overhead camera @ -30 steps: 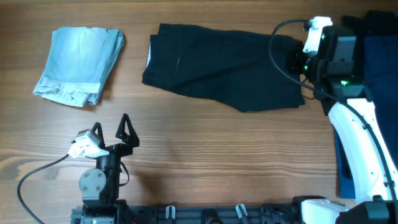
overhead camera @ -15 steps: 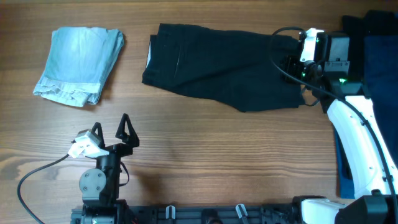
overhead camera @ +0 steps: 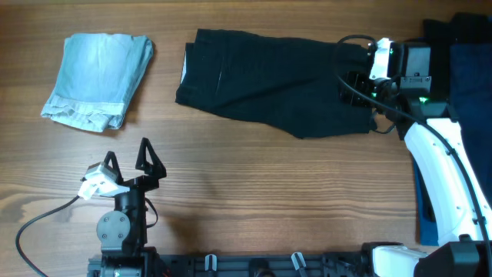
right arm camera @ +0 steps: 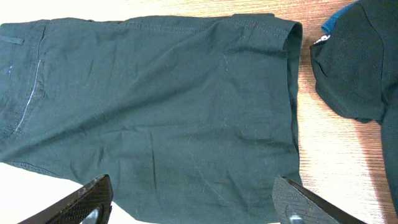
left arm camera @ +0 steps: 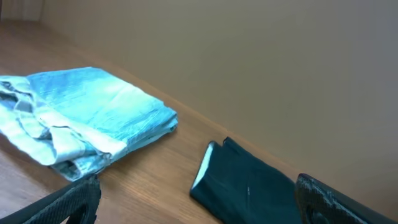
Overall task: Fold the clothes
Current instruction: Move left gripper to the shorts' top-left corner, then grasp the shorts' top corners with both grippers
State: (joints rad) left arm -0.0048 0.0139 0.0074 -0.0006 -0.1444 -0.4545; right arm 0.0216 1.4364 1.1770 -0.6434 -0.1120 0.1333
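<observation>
Black shorts spread flat, far centre-right; right gripper over the right end, jaws released wide. Left gripper parked near left, likewise released. Might pinch just one layer, dragging and bunching cloth

Dark shorts lie spread flat across most of the frame, with light creases in the cloth. A stitched hem runs down their right edge, and a pocket seam and a belt loop show at the far left. Wooden tabletop shows along the top edge and to the right of the hem. At the upper right lies a second dark garment, close to the hem; a blue scrap peeks out at its top. The right hand hangs over the shorts' lower part, its black fingers spread wide at the bottom corners with nothing between them.
</observation>
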